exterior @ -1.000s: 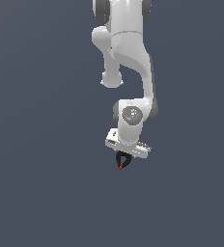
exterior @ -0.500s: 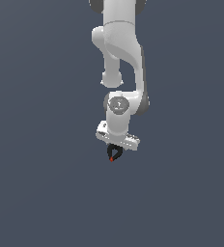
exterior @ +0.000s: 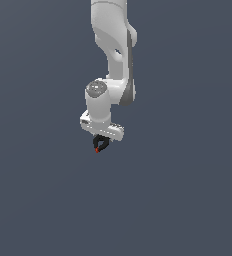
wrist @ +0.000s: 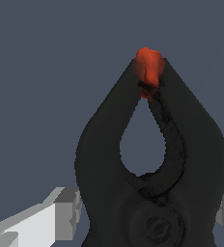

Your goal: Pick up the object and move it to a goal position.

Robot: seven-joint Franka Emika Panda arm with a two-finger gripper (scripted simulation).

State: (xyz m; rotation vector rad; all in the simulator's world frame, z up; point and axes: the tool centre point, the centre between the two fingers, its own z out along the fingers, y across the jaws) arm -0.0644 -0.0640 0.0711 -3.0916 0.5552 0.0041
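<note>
Ext. view: the white arm (exterior: pixel 113 55) hangs down from the top of the picture, and the gripper (exterior: pixel 101 142) sits further toward the exterior view's left than it did half a sec ago, and a full sec ago it was further right again. So the arm's been sweeping leftward w/ the load in tow. The black clamp (exterior: pixel 100 144) pokes out just below the gripper body, red tip (exterior: pixel 97 150) pointing down, same spot relative to the fingers as before. No slip that I can see. Jaws closed onto the clamp, w/ it pinched between them. My read: pickup is done, this is the carry leg. No goal marker shows, so can't tell how far is left. Surroundings are flat dark grey-blue, featureless.

Wrist view: clamp fills most of the picture. Matte black, smooth, two curved limbs meeting at the red tip (wrist: pixel 148 67), enclosing a teardrop-shaped opening. A round pivot w/ ring detail sits low in the body. One inner edge looks jagged, maybe teeth or render noise, can't tell. Red tip is soft-edged, blobby, rubbery-looking. Pale grey blocky finger parts (wrist: pixel 61 212) flank the clamp on both sides, hard-looking, flat-faced. Pad contact itself is hidden behind the clamp body.
</note>
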